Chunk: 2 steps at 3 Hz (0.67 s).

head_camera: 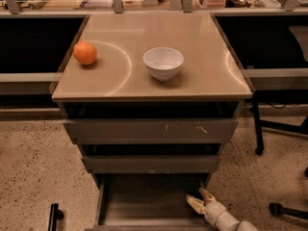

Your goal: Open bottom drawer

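At the bottom right of the frame, the gripper sits in the pulled-out bottom drawer, fingers seemingly spread apart, holding nothing.

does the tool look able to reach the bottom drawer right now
Probably yes: the pale tool sits low at the right side of the pulled-out grey box-shaped bottom drawer, with nothing between them.

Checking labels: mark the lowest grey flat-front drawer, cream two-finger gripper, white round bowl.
lowest grey drawer (144, 203): camera view, bare interior floor.
cream two-finger gripper (194, 195): camera view, between fingertips, inside drawer's right.
white round bowl (163, 60): camera view, inner wall.
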Tool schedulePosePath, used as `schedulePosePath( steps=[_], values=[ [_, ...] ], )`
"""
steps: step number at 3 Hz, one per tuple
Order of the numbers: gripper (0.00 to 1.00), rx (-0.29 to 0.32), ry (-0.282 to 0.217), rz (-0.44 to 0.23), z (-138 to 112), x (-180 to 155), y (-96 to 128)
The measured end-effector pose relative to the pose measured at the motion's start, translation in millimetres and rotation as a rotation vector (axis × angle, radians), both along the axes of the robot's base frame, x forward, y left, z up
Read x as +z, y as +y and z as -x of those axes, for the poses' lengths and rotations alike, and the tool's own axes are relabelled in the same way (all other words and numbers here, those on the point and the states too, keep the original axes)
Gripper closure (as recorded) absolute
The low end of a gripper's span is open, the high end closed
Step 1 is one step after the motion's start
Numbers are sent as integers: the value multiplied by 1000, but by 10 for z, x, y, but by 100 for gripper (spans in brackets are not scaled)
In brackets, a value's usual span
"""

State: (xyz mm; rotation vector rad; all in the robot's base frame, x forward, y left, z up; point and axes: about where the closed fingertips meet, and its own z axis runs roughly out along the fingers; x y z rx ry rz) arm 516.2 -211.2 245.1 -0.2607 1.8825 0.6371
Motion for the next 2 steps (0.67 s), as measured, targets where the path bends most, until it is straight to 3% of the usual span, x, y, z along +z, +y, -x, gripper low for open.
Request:
schedulePosePath(
  steps=[1,2],
  values=[
    [0,0,0,0,0,0,1],
    [0,0,0,0,0,0,1]
  ],
)
